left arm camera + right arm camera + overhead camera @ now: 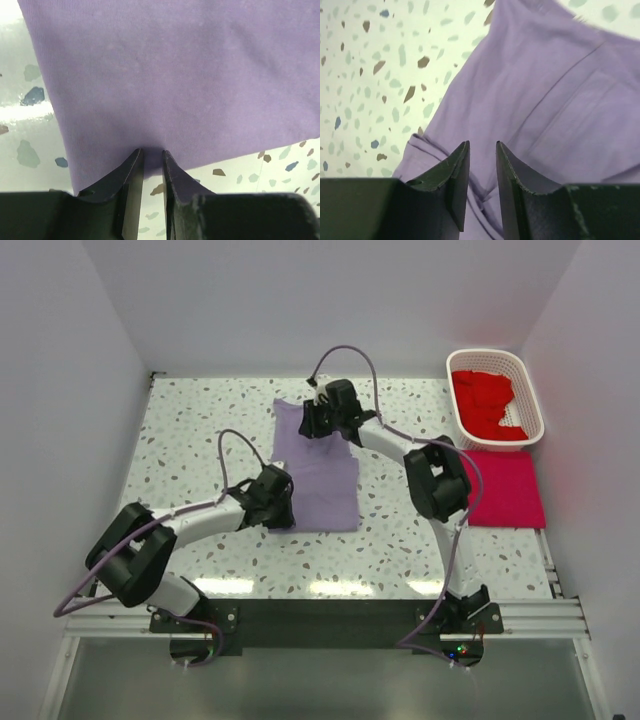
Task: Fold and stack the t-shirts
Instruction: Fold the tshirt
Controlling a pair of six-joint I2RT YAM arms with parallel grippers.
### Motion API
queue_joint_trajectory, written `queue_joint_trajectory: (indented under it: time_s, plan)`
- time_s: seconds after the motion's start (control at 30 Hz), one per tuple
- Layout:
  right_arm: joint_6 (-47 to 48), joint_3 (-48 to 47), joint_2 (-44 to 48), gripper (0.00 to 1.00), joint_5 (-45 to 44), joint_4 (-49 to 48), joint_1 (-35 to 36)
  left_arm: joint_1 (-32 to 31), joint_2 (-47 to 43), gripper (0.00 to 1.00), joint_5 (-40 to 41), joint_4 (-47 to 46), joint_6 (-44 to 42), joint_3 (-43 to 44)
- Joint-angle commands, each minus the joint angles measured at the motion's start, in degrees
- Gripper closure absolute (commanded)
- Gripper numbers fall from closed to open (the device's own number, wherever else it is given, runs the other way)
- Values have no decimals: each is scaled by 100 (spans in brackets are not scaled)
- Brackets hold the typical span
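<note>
The purple shirt (318,465) is soft cloth, matt – close up it looks smooth and fine, with thin stitched seams. The pink shirt (505,490) at the right edge of the worktop (200,430) is the same dull, soft cloth. The red shirts (482,400) are crumpled cloth too. Their basket (535,405) is white plastic, a little shiny, with holes in its wall. The worktop is hard, smooth and speckled like stone – glossy, with lights shining back near its near edge. The left gripper (152,152) and right gripper (482,147) are hard black plastic, dull, with pale scratches. The rail (540,618) along the near edge is silver metal.
</note>
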State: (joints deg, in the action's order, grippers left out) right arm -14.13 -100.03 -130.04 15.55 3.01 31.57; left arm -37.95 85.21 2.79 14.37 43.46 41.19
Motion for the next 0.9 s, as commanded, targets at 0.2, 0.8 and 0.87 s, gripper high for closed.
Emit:
queue_joint_trajectory:
  time_s: [0.2, 0.8, 0.87]
  plan:
    - [-827, 1598, 1524, 66, 1001, -616, -616, 691, -997, 68, -243, -680, 163, 3]
    - [-1918, 2778, 533, 67, 2330, -1909, -1645, 2231, 2244, 78, -1544, -2878, 180, 1313]
    - [-1865, 2787, 383, 67, 2312, -1944, -1724, 2283, 2342, 78, -1570, -2975, 163, 1164]
